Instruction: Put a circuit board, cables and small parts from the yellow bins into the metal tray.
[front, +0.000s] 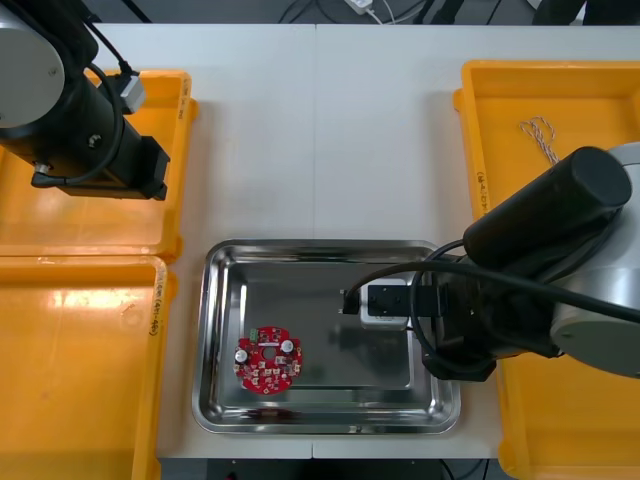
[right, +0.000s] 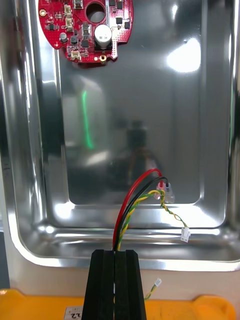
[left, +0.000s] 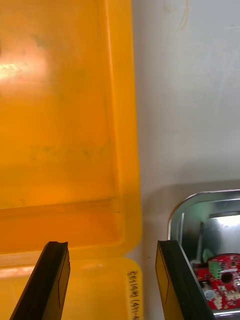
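The right gripper (right: 115, 254) is over the right side of the metal tray (front: 320, 290), low in the middle of the front view. Its fingers are squeezed together on a red and yellow cable (right: 131, 202) — a black wire runs with it — and the loose end reaches out over the tray's rim. A circuit board (front: 267, 362) lies flat in the tray's lower left part. The left gripper (left: 111, 245) hangs at the upper left, over a yellow bin (front: 60, 220) on the desk (front: 320, 130), fingers wide apart. A twisted cable (front: 540, 137) lies in the upper right bin.
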